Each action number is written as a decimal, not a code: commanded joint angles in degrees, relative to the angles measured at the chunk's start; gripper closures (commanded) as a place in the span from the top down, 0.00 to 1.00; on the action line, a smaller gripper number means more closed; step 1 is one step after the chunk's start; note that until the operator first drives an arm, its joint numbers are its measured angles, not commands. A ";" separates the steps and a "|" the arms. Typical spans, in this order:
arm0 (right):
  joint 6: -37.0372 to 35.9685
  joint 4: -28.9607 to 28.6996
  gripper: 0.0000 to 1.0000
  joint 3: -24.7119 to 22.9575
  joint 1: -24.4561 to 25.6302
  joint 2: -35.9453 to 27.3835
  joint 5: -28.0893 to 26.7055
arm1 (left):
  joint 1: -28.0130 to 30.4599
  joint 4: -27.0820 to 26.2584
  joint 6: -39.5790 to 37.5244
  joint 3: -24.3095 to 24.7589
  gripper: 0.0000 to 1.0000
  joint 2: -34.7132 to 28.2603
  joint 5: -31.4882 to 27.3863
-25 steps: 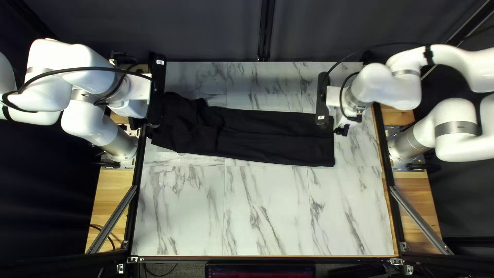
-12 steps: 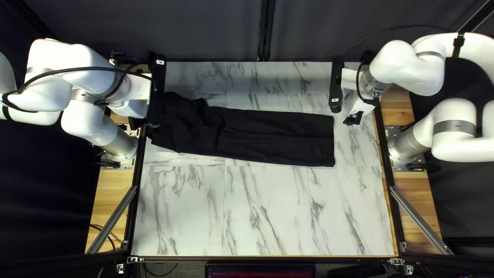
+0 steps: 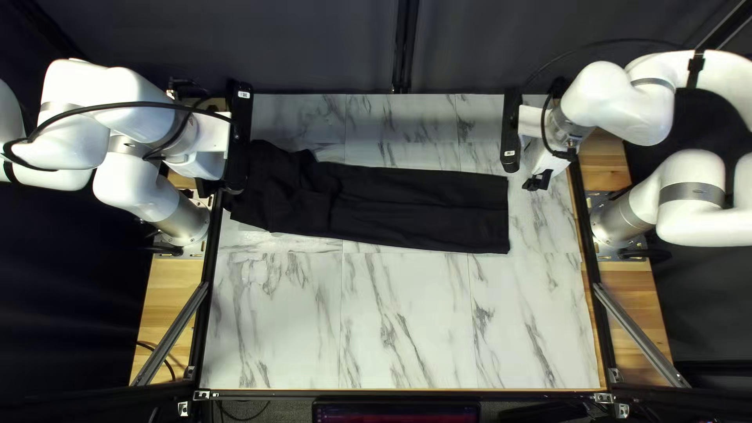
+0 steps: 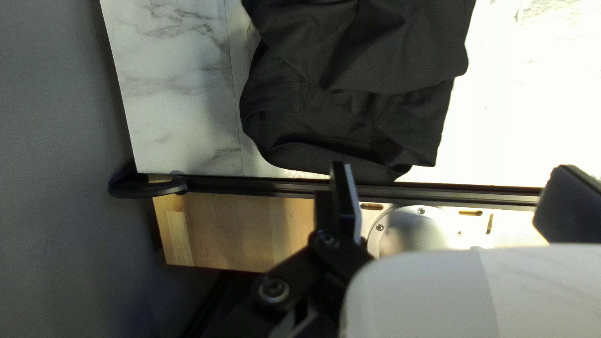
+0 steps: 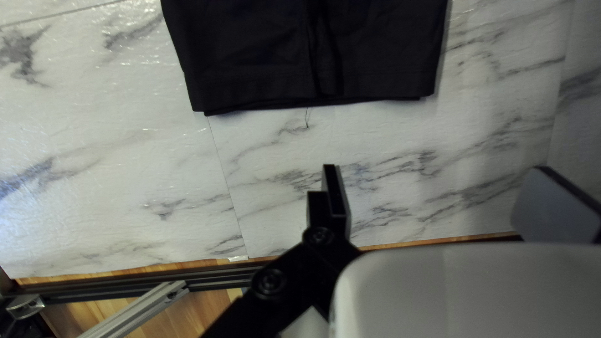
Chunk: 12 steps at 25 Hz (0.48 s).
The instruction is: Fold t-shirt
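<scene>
A black garment (image 3: 415, 205) lies long and narrow across the table, smooth at its right end and bunched at its left end. My left gripper (image 3: 210, 188) is over the table's left edge, beside the bunched end; my right gripper (image 3: 537, 182) hovers just off the straight end, clear of the cloth. From the left wrist, the crumpled garment (image 4: 357, 81) lies ahead of my open left gripper (image 4: 454, 188), whose fingers hold nothing. In the right wrist view the garment's hemmed end (image 5: 313, 62) is ahead of my right gripper (image 5: 438, 178), open over bare marble.
Marble-patterned tabletop (image 3: 407, 321) extends in front of the garment, with a strip behind it. Dark rails (image 3: 205, 313) border the table's sides, with slanted metal braces (image 3: 638, 333) outside them. A dark curtain (image 3: 313, 47) hangs behind the far edge.
My right arm has drawn back to the right, from over the garment's straight end to beside it, uncovering that end. Neither the garment nor my left arm has visibly moved.
</scene>
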<state>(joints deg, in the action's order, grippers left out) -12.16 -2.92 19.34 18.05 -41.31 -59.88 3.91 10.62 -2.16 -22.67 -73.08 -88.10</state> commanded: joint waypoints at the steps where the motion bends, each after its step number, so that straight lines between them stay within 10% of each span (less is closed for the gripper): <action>1: -4.20 -1.65 1.00 -0.70 2.12 5.53 4.76 | 0.00 0.00 0.00 0.00 1.00 0.00 0.00; 12: -7.64 -4.22 1.00 1.23 4.78 17.28 11.71 | 0.00 0.00 0.00 0.00 1.00 0.00 0.00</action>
<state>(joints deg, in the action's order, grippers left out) -19.33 -6.80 20.16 22.13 -25.55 -49.07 3.91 10.62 -2.16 -22.67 -73.08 -88.10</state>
